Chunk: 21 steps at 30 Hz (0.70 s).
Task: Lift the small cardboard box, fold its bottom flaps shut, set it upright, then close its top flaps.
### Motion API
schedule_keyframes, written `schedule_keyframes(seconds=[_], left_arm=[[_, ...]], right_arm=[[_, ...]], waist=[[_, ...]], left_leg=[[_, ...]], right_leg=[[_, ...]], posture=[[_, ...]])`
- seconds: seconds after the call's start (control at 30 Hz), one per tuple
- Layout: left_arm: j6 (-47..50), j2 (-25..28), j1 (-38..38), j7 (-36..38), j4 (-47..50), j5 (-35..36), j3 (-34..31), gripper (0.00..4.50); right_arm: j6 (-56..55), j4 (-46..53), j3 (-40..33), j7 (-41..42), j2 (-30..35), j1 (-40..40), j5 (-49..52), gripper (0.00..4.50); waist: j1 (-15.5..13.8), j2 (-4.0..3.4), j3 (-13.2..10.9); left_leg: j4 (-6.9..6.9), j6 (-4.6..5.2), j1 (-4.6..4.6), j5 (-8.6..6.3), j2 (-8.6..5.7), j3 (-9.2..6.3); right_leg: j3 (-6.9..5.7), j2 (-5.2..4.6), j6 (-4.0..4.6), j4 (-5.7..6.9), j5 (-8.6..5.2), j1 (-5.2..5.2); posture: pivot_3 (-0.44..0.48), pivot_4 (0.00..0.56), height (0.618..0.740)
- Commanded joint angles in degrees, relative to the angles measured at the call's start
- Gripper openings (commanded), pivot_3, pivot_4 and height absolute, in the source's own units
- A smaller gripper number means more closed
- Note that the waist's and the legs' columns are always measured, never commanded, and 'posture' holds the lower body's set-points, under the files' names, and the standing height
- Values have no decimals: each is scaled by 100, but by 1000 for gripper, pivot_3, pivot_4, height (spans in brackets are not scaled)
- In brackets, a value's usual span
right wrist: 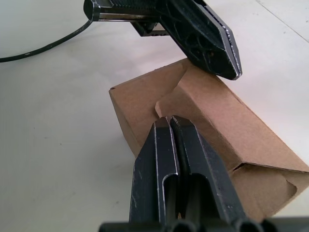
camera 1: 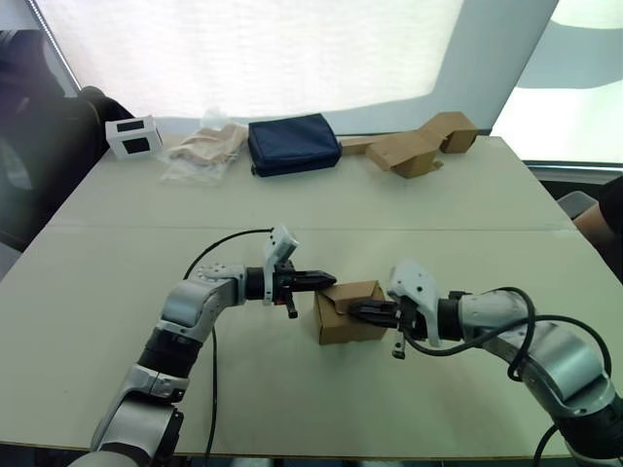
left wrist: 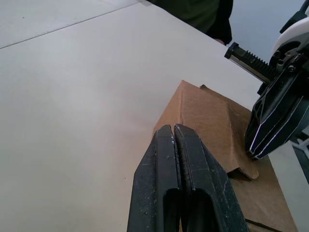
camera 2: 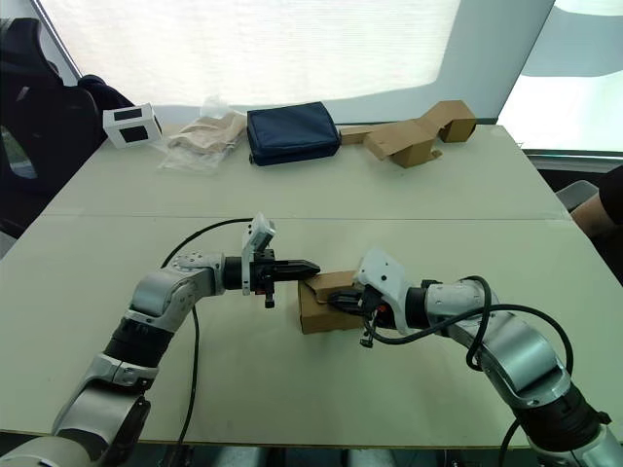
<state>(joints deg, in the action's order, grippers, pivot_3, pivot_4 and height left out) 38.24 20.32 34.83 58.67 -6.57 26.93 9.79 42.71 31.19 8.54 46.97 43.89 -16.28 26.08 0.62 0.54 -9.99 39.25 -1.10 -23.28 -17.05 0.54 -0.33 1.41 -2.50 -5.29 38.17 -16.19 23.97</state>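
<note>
Right wrist view: small cardboard box (right wrist: 203, 121) upright on table (camera 1: 117, 282), top flaps (right wrist: 193, 96) folded down. Left gripper (camera 1: 324, 280), right gripper (camera 1: 356, 310) both clenched empty, pressing the top. Risk: flaps springing open, box sliding.

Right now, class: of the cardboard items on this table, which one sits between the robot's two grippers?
The small cardboard box, plain brown, around the middle of the table. The bigger tan zigzag cardboard pieces lie at the far edge, beside the navy pouch.
</note>
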Motion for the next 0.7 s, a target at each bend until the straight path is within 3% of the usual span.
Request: schedule_keyframes(seconds=[0.03, 0.33, 0.7], left_arm=[[53, 4, -45, -2, 176, 64, -51, 17], [126, 52, -54, 76, 334, 69, -2, 17], [-771, 379, -69, 280, 339, -805, 703, 17]], right_arm=[[-168, -33, 43, -21, -7, -98, -168, 0], [-249, -178, 155, -102, -194, -248, -347, 0], [218, 165, -102, 139, -60, -99, 164, 0]], waist=[[1, 0, 0], [0, 0, 0], [-1, -1, 1]], left_leg=[[0, 0, 0, 0, 0, 0], [0, 0, 0, 0, 0, 0], [0, 0, 1, 0, 0, 0]], right_leg=[[0, 0, 0, 0, 0, 0], [0, 0, 0, 0, 0, 0], [0, 0, 0, -1, 0, -2]], posture=[[0, 150, 740], [0, 150, 740], [0, 150, 740]])
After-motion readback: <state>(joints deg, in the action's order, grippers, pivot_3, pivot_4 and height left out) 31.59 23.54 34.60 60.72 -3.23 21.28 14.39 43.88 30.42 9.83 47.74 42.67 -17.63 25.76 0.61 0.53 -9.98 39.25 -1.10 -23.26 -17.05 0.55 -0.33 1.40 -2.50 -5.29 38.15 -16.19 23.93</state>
